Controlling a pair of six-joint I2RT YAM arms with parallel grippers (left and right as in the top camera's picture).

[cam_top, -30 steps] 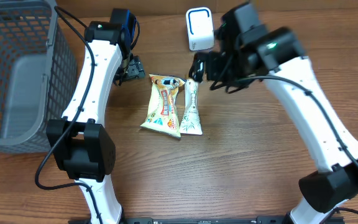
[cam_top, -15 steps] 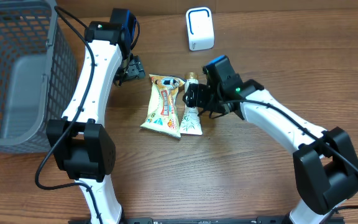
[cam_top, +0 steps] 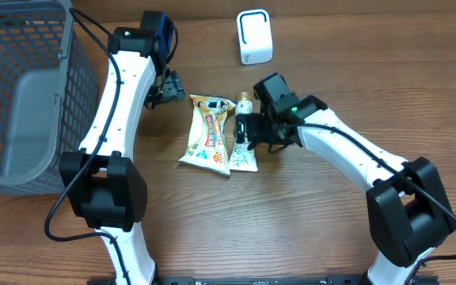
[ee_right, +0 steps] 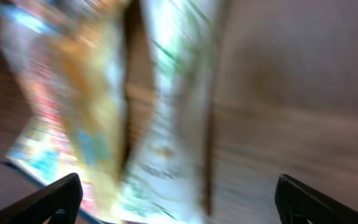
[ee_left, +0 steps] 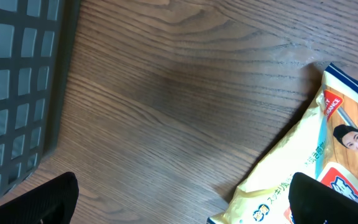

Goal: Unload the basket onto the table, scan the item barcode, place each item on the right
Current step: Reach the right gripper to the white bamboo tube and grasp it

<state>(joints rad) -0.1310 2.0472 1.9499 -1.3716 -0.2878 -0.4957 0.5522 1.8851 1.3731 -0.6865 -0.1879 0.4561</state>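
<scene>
Risks catching the pouch point(cam_top: 208, 134) too, or a crooked, slipping grip, with right fingers point(ee_right: 55, 200) spread wide just above the tube point(cam_top: 245, 156) lying beside it on the desk point(cam_top: 291, 226); left fingers point(ee_left: 42, 200) open, empty.

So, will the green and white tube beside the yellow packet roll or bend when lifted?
The tube flares flat at its lower end, so it probably will not roll. It looks soft-walled and may sag slightly if held by one end.
</scene>
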